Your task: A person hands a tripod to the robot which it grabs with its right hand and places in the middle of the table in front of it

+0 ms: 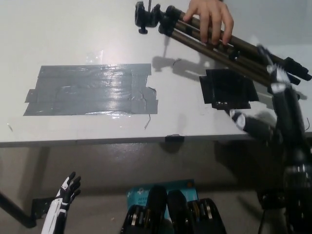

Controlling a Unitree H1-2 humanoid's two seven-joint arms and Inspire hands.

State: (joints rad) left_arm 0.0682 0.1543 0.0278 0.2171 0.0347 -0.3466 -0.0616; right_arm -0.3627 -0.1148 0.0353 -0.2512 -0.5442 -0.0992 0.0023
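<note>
Folded black tripod (219, 41), tilted above table.
</note>
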